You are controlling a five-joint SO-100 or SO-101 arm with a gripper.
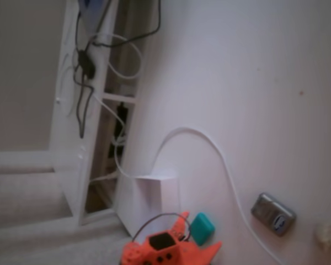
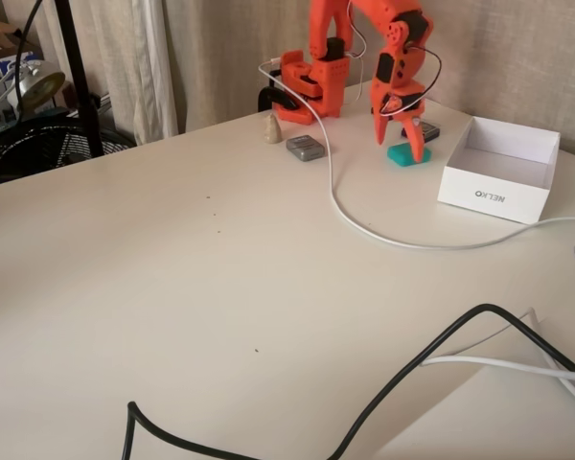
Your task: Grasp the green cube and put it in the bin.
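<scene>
At the far end of the tabletop (image 2: 220,287) your orange arm (image 2: 388,43) is bent over w/ the pincer (image 2: 409,144) down at the cube (image 2: 403,154). In both fixed views the fingers are spread: in the view w/ the curtains one tip sits on the cube's right side, the other looks to be behind or left of it. Pincer's apart, not clamped on anything you can confirm; whether a tip actually touches the cube, can't tell at this res.

The cube rests flat on the tabletop, just left of the bin (image 2: 498,196) in that view, w/ a clear gap between them. The bin stands upright and open-topped, lettering on its near wall. In the other fixed view the cube (image 1: 202,228) shows teal between the two orange finger tips (image 1: 182,221), the pincer (image 1: 197,236) straddling it, and the bin (image 1: 154,193) is just beyond it, near.

A grey device (image 2: 306,148) lies left of the pincer, near the arm's base; a small beige cone (image 2: 272,129) stands beside it. A white cable (image 2: 364,225) runs from the base, curves past the cube's near side and off to the right. A black cable (image 2: 412,369) crosses the near corner. In the blurry view the device (image 1: 272,213) lies right of the white cable (image 1: 229,171), and a white frame (image 1: 85,110) w/ cables stands at left.
</scene>
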